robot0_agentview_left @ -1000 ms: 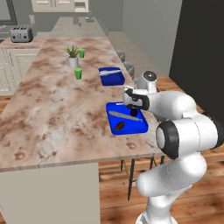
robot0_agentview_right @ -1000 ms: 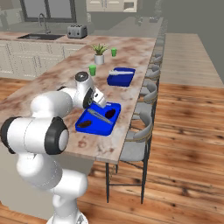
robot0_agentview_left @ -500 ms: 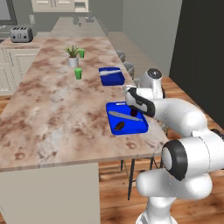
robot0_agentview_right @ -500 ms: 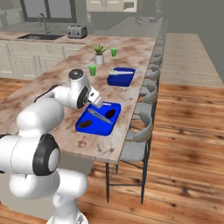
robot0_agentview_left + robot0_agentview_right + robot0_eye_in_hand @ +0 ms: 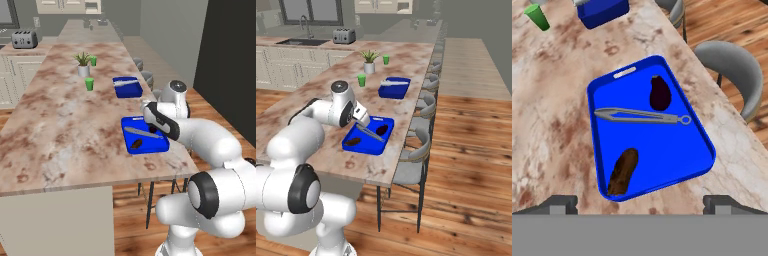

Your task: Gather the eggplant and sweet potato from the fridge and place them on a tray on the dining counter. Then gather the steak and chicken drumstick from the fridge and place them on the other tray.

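Eggplant (image 5: 660, 93) and sweet potato (image 5: 623, 171) are lying in the near blue tray (image 5: 697, 137) on the bench (image 5: 557, 125), tongs (image 5: 643, 116) between them. End effector (image 5: 640, 202) is hovering above, fingers apart, empty. Next: fridge trip for steak.

The dining counter (image 5: 572, 125) is showing a brown-and-cream marbled pattern. The near tray (image 5: 677, 165) is shining in bright blue, and the far tray (image 5: 127, 87) is showing a darker blue. The eggplant (image 5: 660, 93) is looking very dark purple, almost black. The sweet potato (image 5: 623, 171) is appearing reddish-brown. The tongs (image 5: 642, 116) are looking silver-grey. The two cups (image 5: 89, 84) are showing green, the stool seat (image 5: 732, 70) grey, and the floor (image 5: 466, 150) is showing warm brown wood planks.
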Controlling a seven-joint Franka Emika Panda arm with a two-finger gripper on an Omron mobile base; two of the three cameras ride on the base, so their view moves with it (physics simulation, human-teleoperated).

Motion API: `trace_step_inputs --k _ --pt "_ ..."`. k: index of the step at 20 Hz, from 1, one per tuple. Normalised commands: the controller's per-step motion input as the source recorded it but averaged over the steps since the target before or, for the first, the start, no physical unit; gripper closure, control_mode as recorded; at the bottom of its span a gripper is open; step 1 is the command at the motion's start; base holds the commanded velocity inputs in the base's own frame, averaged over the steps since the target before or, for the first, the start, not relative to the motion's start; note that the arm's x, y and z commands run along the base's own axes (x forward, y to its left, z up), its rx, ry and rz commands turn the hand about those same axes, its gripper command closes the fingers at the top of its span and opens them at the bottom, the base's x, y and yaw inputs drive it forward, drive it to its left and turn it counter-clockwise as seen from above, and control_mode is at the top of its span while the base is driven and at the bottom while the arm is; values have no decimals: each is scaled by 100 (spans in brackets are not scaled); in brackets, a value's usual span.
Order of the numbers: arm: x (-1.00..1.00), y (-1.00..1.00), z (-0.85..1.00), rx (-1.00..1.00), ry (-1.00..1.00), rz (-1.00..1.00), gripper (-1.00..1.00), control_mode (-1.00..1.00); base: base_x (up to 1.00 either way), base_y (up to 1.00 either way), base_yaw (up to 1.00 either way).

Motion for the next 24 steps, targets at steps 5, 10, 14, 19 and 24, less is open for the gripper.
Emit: trace_step_inputs --k 5,10,14,19,24 --pt "0 3 0 0 0 0 -100 -100 0 0 0" --pt "0 0 0 0 0 0 -100 -100 0 0 0" --pt "0 0 0 0 0 0 -100 -100 0 0 0" --pt "0 0 0 0 0 0 -100 100 -5 0 0" --pt "0 0 0 0 0 0 -100 100 -79 0 3"
